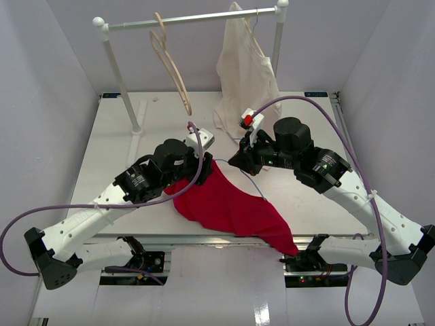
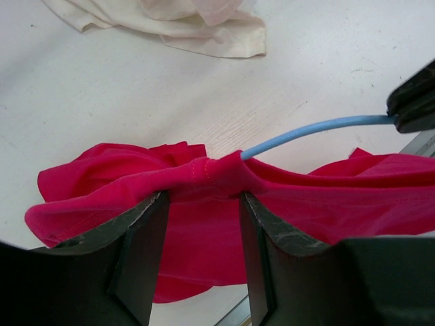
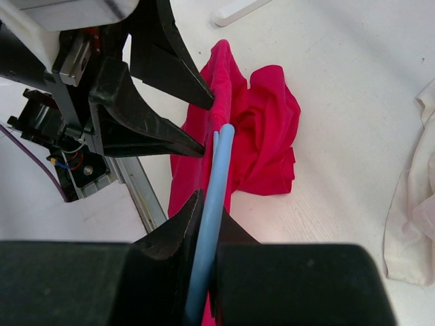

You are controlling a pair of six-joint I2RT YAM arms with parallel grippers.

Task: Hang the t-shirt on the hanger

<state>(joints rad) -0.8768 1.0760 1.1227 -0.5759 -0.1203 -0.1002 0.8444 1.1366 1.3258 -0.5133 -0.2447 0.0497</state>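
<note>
Crimson cloth is what both arms are working over. The t-shirt (image 1: pixel 228 207) lies slumped across the near middle of the table (image 1: pixel 122 136), with its far edge lifted and one end spilling over the table's near edge.

On the left, the left gripper (image 1: pixel 206 157) is closing on a gathered fold of the shirt along a stitched seam, the fabric between its still parted fingers (image 2: pixel 143 238). I take the coming grip to be there to hold an opening up so the wire can be threaded in. Just right of it the hanger (image 2: pixel 309 131), a thin light-blue wire, runs into the red folds at that spot. The right gripper (image 3: pixel 207 207) has its fingers pressed together on that wire, holding it like a needle aimed at the cloth. This looks to me like the feeding-in step, with the shirt far from seated on the hanger's shoulders.

Much is hidden. Only short stretches of wire show. The hook and most of the triangle are covered by the gripper and the cloth, so I cannot tell which part is held or how deep it sits inside. Whether the seam is the neck or the hem I cannot make out, and no label shows.

Behind, a wooden hanger (image 1: pixel 170 68) and a cream garment (image 1: pixel 245 71) hang from the rail (image 1: pixel 197 20), well apart from all this.
</note>
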